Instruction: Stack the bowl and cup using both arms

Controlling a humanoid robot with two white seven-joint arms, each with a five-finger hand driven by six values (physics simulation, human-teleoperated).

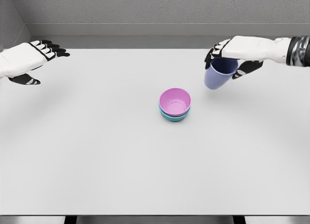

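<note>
Cup (219, 74), periwinkle blue, held aloft above the bench (97, 161) toward the far right, tilted with its mouth turned up and toward the camera. Gripped near the rim by the right hand (232, 56), fingers (213, 53) curled over the upper wall and thumb on the opposite side. Looks like thin rigid plastic: probably light, stiff, smooth enough to slip if squeezed loosely, unlikely to break. Best held around the upper wall, leaving the base free for lowering into a bowl.

Pink bowl (175, 102) nested inside teal bowl (167, 115) at bench centre, upright, well apart from the cup. Likely light too, so apt to skid if nudged on landing.

Left hand (29, 59) hovering at far left, fingers extended and relaxed, holding nothing.
</note>
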